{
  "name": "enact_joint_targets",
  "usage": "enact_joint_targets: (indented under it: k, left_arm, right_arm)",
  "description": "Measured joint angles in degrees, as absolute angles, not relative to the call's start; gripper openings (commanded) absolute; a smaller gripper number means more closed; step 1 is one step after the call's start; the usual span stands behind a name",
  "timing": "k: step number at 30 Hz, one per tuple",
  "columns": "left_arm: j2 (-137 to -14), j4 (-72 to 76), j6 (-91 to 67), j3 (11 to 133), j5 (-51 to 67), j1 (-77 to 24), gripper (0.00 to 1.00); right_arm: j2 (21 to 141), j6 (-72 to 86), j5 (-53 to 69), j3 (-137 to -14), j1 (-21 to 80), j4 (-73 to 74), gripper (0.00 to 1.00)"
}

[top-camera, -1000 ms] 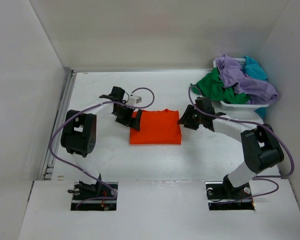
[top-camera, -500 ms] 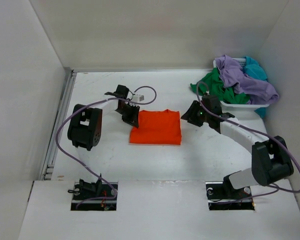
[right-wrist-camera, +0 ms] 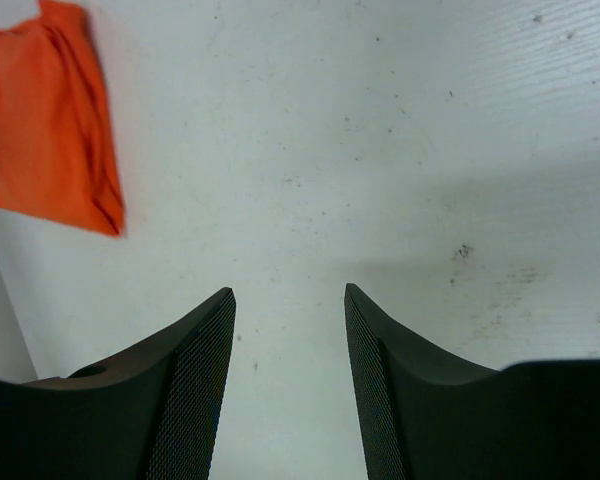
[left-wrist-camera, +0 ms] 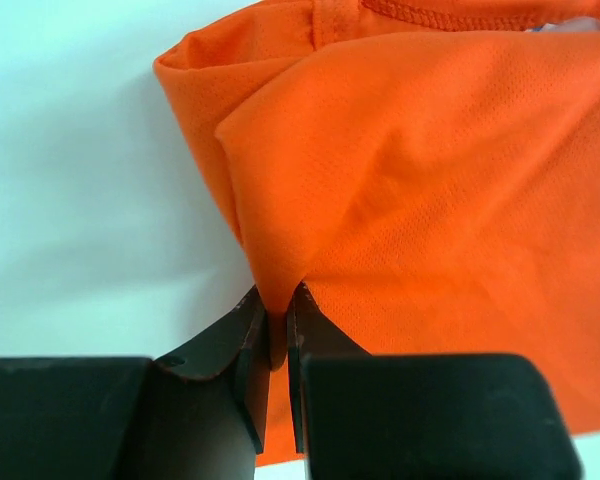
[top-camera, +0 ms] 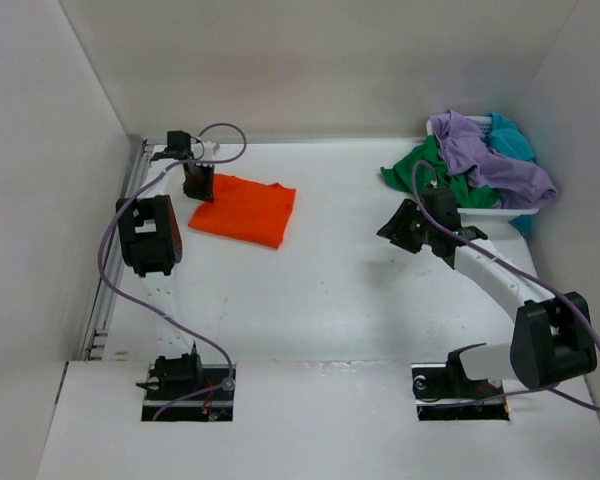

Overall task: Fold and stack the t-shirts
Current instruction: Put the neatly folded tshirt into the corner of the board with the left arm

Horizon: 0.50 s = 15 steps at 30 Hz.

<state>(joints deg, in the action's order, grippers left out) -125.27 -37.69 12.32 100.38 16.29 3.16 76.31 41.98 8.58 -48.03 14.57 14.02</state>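
Note:
The folded orange t-shirt (top-camera: 242,209) lies at the far left of the table, and its left edge is pinched in my left gripper (top-camera: 199,192), which is shut on the cloth (left-wrist-camera: 420,190). In the left wrist view the fold of orange fabric runs straight down between the two fingertips (left-wrist-camera: 276,305). My right gripper (top-camera: 397,232) hovers open over bare table at centre right, nothing between its fingers (right-wrist-camera: 290,300); the orange t-shirt (right-wrist-camera: 50,120) shows far off at its upper left. The green (top-camera: 425,172), lavender (top-camera: 485,155) and teal (top-camera: 508,138) t-shirts are heaped at the back right.
A white basket (top-camera: 477,212) at the back right holds the heaped shirts, with green cloth spilling over its left side. White walls close in the table on the left, back and right. A metal rail (top-camera: 120,250) runs along the left edge.
My left gripper has shut on the orange t-shirt's edge and dragged it from the table's middle to the far left. The right gripper has drawn back to the right, staying open.

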Motion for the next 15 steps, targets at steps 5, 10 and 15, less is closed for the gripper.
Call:
enact_joint_targets:
  k: [5, 10, 15]
  left_arm:
    - [-135.55, -35.62, 16.36, 114.93, 9.63, 9.67, 0.00]
    - [-143.11, -32.29, 18.92, 126.61, 4.40, 14.22, 0.02]
    - [-146.19, -26.65, 20.01, 130.58, 0.71, 16.43, 0.05]
  right_arm:
    - [75.70, 41.43, 7.77, -48.82, 14.57, 17.61, 0.53]
    - [75.77, 40.42, 6.72, -52.05, 14.57, 22.52, 0.53]
    - [76.75, 39.27, 5.54, -57.04, 14.57, 26.59, 0.53]
